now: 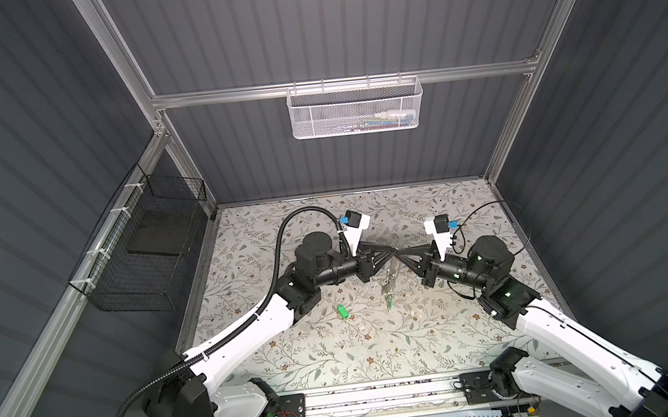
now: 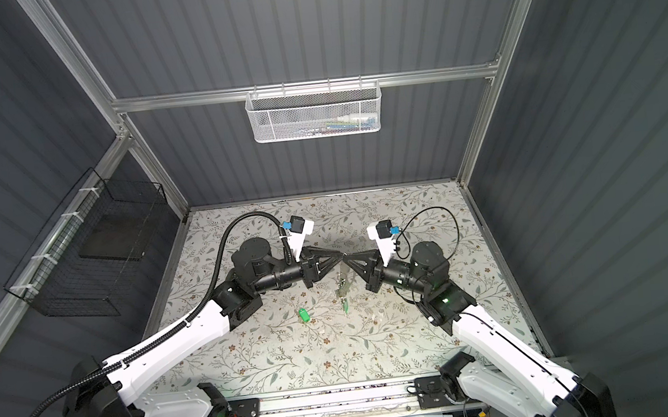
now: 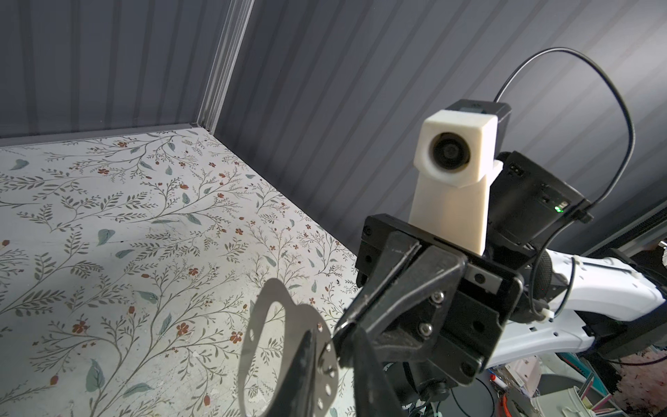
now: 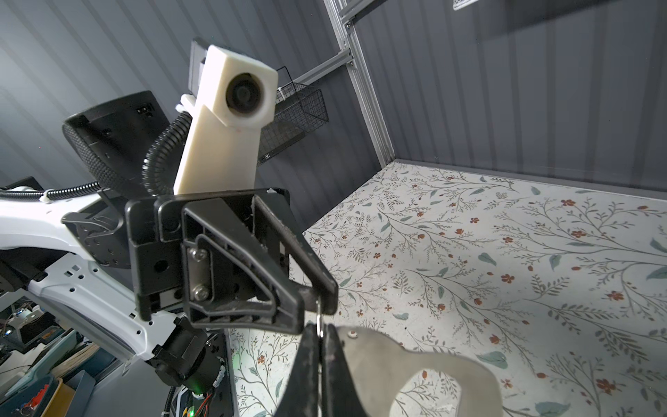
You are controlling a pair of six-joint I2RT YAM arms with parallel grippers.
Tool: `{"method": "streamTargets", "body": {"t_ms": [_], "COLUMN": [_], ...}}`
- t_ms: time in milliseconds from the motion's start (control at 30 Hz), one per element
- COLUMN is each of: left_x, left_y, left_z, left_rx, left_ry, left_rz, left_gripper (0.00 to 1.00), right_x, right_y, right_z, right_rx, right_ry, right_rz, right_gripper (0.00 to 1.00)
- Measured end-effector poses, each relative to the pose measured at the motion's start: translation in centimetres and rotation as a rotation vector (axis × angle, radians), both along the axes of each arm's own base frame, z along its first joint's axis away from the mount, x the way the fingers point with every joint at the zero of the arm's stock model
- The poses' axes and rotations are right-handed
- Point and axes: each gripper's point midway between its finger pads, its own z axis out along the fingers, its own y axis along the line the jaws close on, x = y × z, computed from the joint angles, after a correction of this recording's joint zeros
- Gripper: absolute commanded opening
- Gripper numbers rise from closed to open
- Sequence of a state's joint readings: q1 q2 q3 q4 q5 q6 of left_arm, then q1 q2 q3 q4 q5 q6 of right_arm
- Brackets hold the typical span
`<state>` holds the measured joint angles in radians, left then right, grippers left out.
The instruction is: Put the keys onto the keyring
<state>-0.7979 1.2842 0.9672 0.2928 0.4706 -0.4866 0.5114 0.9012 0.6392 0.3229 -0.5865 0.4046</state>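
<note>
Both arms meet above the middle of the floral table. The keyring [image 3: 299,317], a flat grey loop with small holes along one edge, hangs between them [image 1: 390,277]. My right gripper [image 4: 321,332] is shut on a thin silver part at the keyring's [image 4: 389,357] edge. My left gripper [image 3: 334,335] is still closing on the same silver part just above, tip to tip with the right gripper [image 1: 399,250]. One green key [image 1: 391,302] dangles below the keyring. Another green key [image 1: 342,312] lies loose on the table, to the left gripper's [image 1: 390,250] near left.
A white mesh basket [image 1: 356,107] hangs on the back rail. A black wire basket [image 1: 148,252] hangs on the left wall. Aluminium frame posts and grey walls close in the table [image 1: 338,355] on three sides.
</note>
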Motion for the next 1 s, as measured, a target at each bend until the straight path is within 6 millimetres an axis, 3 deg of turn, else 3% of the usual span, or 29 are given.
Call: {"method": "streamTargets", "body": {"t_ms": [367,467,767,1000], "left_x": [-0.10,-0.09,-0.08,-0.17], "left_y": [-0.13,-0.12,-0.24,-0.34], "left_z": [-0.13,-0.23,-0.50,-0.14], "left_rx": [0.000,0.000,0.001,-0.016], "left_ry": [0.002,0.001,0.004,-0.006], "left_rz": [-0.011,-0.010,-0.015,-0.026], "left_gripper": [0.16,0.10,0.12,0.00], "right_x": [0.08,0.03,0.01,0.16], "right_y": [-0.08,-0.09,-0.10,-0.23], "right_z": [0.02,0.05,0.08,0.52], "right_rx": [0.003,0.004,0.005,0.020], "right_ry": [-0.004,-0.004,-0.003,-0.011], "right_rz": [-0.009,-0.008,-0.009,-0.017], "right_gripper": [0.03,0.03,0.02,0.02]}}
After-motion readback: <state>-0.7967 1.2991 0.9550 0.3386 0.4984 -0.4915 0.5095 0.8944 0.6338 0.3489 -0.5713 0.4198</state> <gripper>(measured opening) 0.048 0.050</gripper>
